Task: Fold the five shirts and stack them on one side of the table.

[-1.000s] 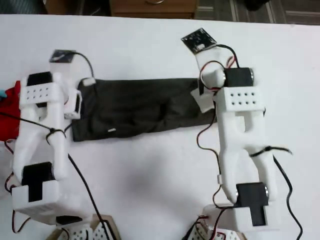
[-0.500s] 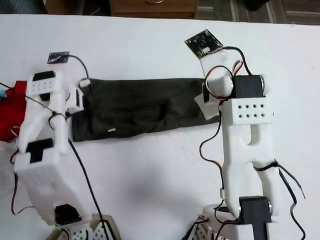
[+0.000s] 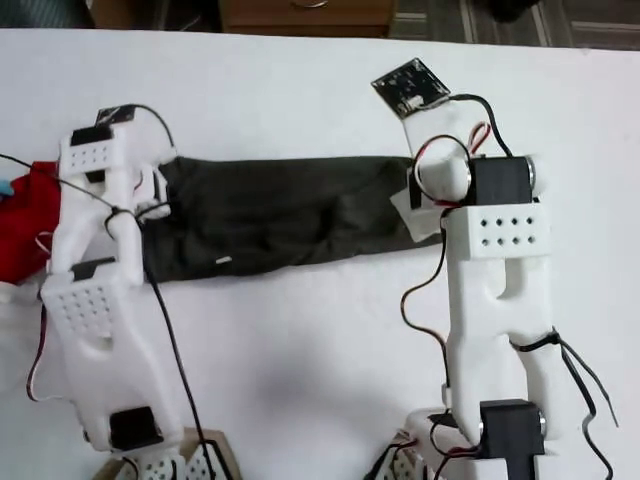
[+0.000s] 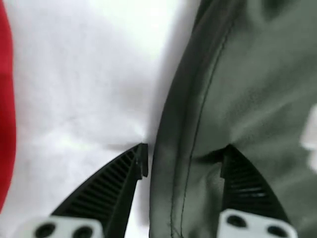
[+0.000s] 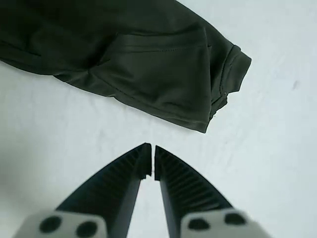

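A dark green shirt (image 3: 280, 210), folded into a long strip, lies across the white table (image 3: 300, 350). My left gripper (image 3: 155, 200) is at the strip's left end. In the left wrist view it (image 4: 185, 156) stands open astride the shirt's hemmed edge (image 4: 247, 74), one finger on bare table, the other on the cloth. My right gripper (image 3: 410, 200) is at the strip's right end. In the right wrist view it (image 5: 151, 161) is shut and empty, just short of the shirt's sleeve end (image 5: 138, 54).
A red garment (image 3: 20, 225) lies at the table's left edge, beside the left arm, and shows as a red band (image 4: 4, 99) in the left wrist view. A wooden cabinet (image 3: 300, 15) stands beyond the far edge. Bare table lies in front of the shirt.
The left arm has stretched forward and its gripper has come onto the shirt's left edge. The right arm has shifted slightly right and back from the shirt's right end.
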